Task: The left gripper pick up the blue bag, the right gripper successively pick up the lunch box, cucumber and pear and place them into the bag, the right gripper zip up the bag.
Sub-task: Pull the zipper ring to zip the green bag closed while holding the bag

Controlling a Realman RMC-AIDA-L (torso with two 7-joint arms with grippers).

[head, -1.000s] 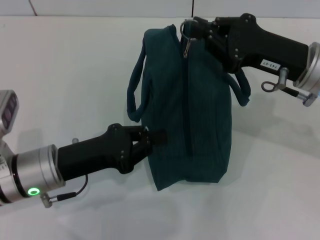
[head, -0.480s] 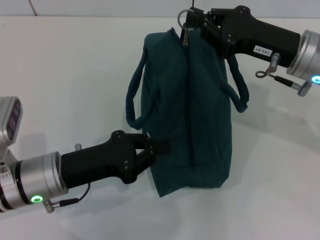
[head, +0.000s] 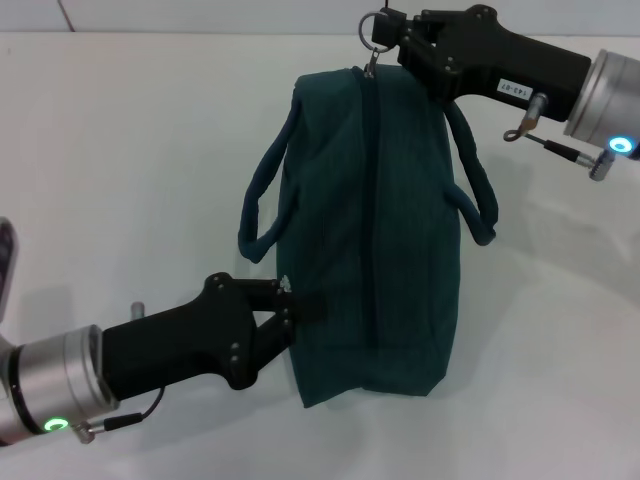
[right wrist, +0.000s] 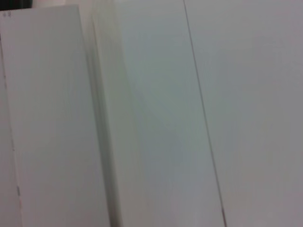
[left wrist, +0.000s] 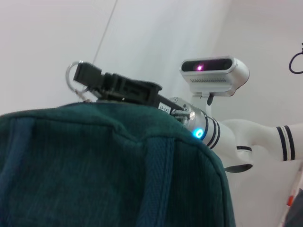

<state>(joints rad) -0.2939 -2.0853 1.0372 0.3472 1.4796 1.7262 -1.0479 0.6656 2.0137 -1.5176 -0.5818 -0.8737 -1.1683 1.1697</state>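
The blue bag (head: 372,230) lies in the middle of the white table, its zipper line closed along the top. My left gripper (head: 291,311) is shut on the fabric at the bag's near end. At the far end, my right gripper (head: 393,26) is shut on the metal ring zipper pull (head: 375,27), held just past the bag's edge. The left wrist view shows the bag (left wrist: 94,165) up close, with the right gripper (left wrist: 92,79) and the ring (left wrist: 72,78) beyond it. The lunch box, cucumber and pear are out of view.
The bag's two loop handles (head: 262,205) (head: 478,200) hang out to either side. The white table (head: 120,150) surrounds the bag. The robot's right wrist camera (left wrist: 215,73) shows in the left wrist view. In the right wrist view there are only white surfaces (right wrist: 151,113).
My right gripper has drawn the zipper pull farther away, past the bag's far end. The bag's far end has straightened, and my left arm has pulled back a little with the near end.
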